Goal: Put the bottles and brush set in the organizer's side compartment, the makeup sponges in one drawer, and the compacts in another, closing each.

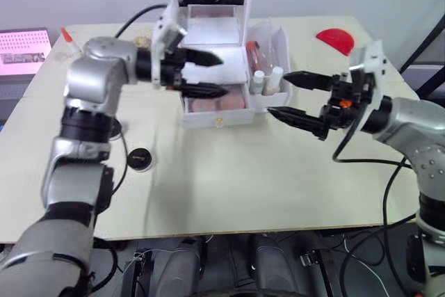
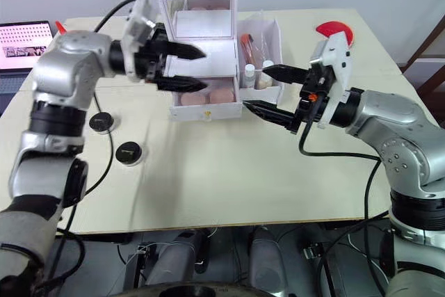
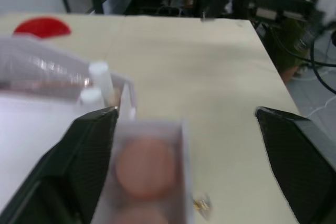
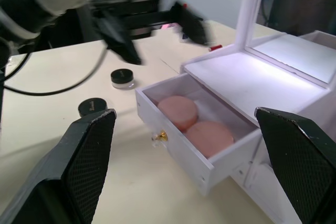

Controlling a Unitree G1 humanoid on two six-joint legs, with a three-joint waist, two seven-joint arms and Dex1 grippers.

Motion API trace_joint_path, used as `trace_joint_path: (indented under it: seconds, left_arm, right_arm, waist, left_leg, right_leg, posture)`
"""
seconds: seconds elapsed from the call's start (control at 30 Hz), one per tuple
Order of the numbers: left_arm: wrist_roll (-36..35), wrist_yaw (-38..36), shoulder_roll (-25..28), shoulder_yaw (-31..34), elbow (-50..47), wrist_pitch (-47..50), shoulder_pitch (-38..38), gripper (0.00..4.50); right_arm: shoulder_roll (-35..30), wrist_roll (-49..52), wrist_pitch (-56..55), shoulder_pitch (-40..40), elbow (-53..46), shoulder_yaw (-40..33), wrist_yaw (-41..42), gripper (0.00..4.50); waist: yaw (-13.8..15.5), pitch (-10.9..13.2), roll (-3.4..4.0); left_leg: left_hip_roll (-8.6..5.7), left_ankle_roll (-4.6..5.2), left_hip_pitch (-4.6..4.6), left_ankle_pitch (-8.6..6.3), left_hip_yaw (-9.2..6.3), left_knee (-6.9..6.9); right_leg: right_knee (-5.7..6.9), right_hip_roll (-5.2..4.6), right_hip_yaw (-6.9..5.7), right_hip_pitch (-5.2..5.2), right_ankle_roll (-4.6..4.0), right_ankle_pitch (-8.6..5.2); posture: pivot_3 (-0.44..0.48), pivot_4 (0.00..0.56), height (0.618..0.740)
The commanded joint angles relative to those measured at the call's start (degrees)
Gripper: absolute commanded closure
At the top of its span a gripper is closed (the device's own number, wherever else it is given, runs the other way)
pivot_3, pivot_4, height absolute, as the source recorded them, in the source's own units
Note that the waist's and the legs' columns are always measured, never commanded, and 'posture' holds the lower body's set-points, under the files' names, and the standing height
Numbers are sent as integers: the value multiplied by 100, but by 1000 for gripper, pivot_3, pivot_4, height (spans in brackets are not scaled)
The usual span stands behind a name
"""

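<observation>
Inside the pulled-out drawer (image 4: 202, 140) lie two pale-pink makeup sponges (image 4: 194, 121); both jaws gape wide.

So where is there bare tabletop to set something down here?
Free: the table in front of the open drawer, between the compacts and the right end effector. Also beside the red object. Crowded: around the organizer, where both end effectors sit.
</observation>
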Motion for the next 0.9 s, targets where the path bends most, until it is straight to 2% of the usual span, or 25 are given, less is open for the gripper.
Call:
trace_joint_path:
  seconds: [0.03,0.1,0.2,0.47,0.7,0.9]
  left_arm:
    - [-422,-12,338,92,-1023,514,476,1900]
    - [-453,123,482,48,-1366,631,848,3012]
    - [-360,300,644,-73,-1702,580,1325,4437]
    - [269,1337,310,-371,-1348,-26,1618,4437]
    - [826,2045,-154,-456,-197,-825,1116,4437]
    - [1064,2765,-748,-304,866,-1395,535,4437]
  right_arm:
    - [-84,131,-44,-6,-54,-233,47,0]
    - [-128,134,-58,15,-21,-238,85,0]
    - [-166,115,-83,18,52,-217,155,0]
    - [-195,-10,-122,-46,157,-83,278,0]
    - [-223,-46,-76,-59,90,-68,277,0]
    - [-221,-27,-29,-56,2,-52,206,0]
  waist:
    - [24,0,0]
    - [61,0,0]
    - [58,0,-1]
    - [53,0,-1]
    - [61,0,-1]
    - [132,0,-1]
  left_leg:
    - [0,0,0,0,0,0]
    - [0,0,-2,0,-1,3]
    - [-2,-1,-2,0,-4,5]
    - [-1,-1,-2,0,-3,3]
    - [-4,-1,-2,0,-2,4]
    - [-7,-2,-2,0,-1,8]
  right_leg:
    - [0,0,0,0,-1,0]
    - [-2,-2,0,2,-1,1]
    - [-9,-3,0,9,-2,1]
    - [-9,-2,3,6,-3,1]
    - [-8,-2,3,5,-3,1]
    - [-8,-2,3,6,-2,2]
  posture:
    - [0,150,737]
    - [0,150,737]
    - [0,150,737]
    - [0,150,737]
    - [0,150,737]
    - [0,150,737]
